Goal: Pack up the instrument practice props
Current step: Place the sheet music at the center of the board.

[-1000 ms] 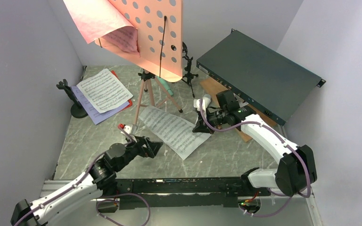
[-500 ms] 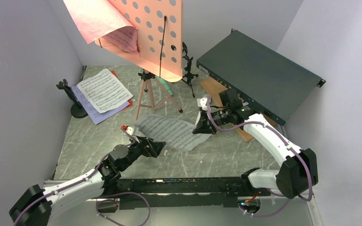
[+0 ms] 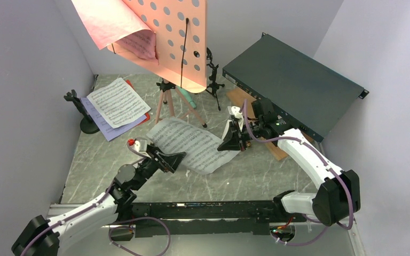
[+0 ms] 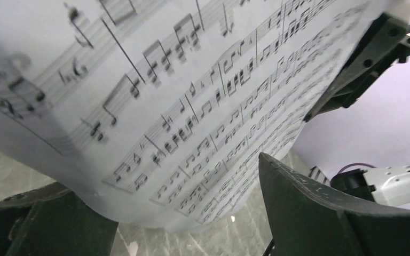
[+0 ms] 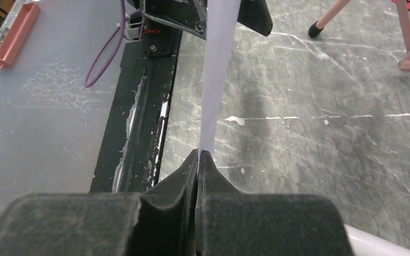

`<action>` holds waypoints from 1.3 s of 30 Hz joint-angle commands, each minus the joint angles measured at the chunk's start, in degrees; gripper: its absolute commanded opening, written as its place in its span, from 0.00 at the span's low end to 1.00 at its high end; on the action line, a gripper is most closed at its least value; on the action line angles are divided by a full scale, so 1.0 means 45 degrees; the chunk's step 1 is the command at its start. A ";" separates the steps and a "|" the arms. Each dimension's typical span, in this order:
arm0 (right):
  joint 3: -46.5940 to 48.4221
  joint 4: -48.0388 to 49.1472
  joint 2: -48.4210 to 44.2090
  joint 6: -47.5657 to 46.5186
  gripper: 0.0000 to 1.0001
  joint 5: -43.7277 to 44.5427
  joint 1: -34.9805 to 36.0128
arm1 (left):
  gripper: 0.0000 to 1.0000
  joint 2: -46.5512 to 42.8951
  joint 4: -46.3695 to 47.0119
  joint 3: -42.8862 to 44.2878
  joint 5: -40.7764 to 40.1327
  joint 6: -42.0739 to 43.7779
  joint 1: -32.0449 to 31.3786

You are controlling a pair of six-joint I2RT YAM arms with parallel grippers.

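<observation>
- The white sheet-music page [image 3: 189, 144] hangs in the air just in front of the pink tripod [image 3: 165, 104], sagging in the middle.
- Your right gripper [image 3: 234, 140] is pinched tight on the page's edge, to the tripod's right.
- Your left gripper [image 3: 170, 159] gapes wide, with the page's near edge between its jaws, unclamped.
- Expect light, limp paper that creases easily, so grip the margin gently.

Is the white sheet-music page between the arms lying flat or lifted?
Lifted: the right arm's fingers pinch the white sheet-music page by its edge above the grey marbled tabletop.
</observation>
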 commanded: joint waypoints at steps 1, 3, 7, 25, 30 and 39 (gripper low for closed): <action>0.0039 0.1307 -0.0315 0.0950 0.00 -0.0885 -0.0049 | 0.88 -0.0654 0.0968 -0.0605 0.0322 0.0673 0.0065; -0.0073 0.1688 -0.0299 0.1352 0.00 -0.0717 -0.0051 | 0.79 -0.0735 0.1049 -0.0607 0.0380 0.0677 0.0057; -0.0255 0.2183 -0.0261 0.1878 0.00 -0.0413 -0.0062 | 0.55 -0.0569 0.1200 -0.0611 0.0381 0.0618 0.0054; -0.0813 0.3873 -0.0028 0.3643 0.00 0.1377 -0.0057 | 0.61 -0.1078 0.0573 -0.0528 0.0526 0.0098 0.0064; -0.0949 0.4431 -0.0038 0.4426 0.00 0.1349 -0.0066 | 0.57 -0.1620 0.0474 -0.0612 0.0520 0.0087 0.0064; -0.1220 0.5370 -0.0052 0.5655 0.00 0.1709 -0.0128 | 0.44 -0.0926 0.1578 -0.0605 0.0600 -0.0032 0.0060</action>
